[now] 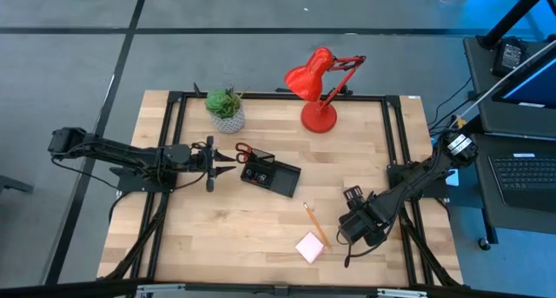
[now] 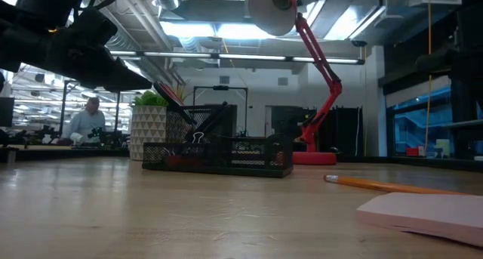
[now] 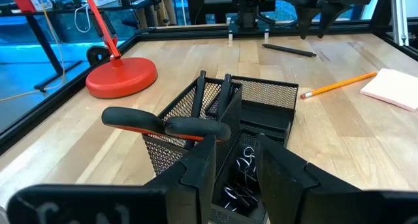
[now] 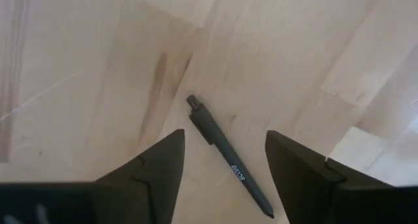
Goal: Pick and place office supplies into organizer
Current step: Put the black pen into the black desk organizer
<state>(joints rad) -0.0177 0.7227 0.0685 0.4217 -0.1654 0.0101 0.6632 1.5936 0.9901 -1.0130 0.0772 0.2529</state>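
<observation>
The black mesh organizer (image 1: 271,175) sits near the middle of the wooden table (image 1: 217,237), angled, with its taller section toward my left arm. In my left wrist view that tall section holds 2 dark pens (image 3: 225,96) standing upright, and small black binder clips (image 3: 240,178) lie in a low compartment beside it. The red-handled scissors (image 1: 244,152) rest on the tall section's rim, handles toward the potted plant (image 1: 226,109).

My left gripper (image 1: 217,163) hovers just beside the organizer's tall end, right at the scissors. Its fingers (image 3: 202,172) are narrowly parted around nothing I can see; the scissor handles (image 3: 163,125) lie just ahead of them, and I cannot tell whether they touch.

An orange pencil (image 1: 315,225) lies on the bare wood between the organizer and my right arm, its tip close to the pink sticky-note pad (image 1: 310,247) nearer the table's front edge. In the low view the pencil (image 2: 385,186) and pad (image 2: 430,214) lie apart from the organizer (image 2: 226,157).

My right gripper (image 1: 354,221) hangs low over the table's right side, fingers (image 4: 157,172) about half open and empty. A black pen (image 4: 228,157) lies flat on the wood directly between them.

The red desk lamp (image 1: 318,85) stands at the far edge, well apart from everything I work on.
</observation>
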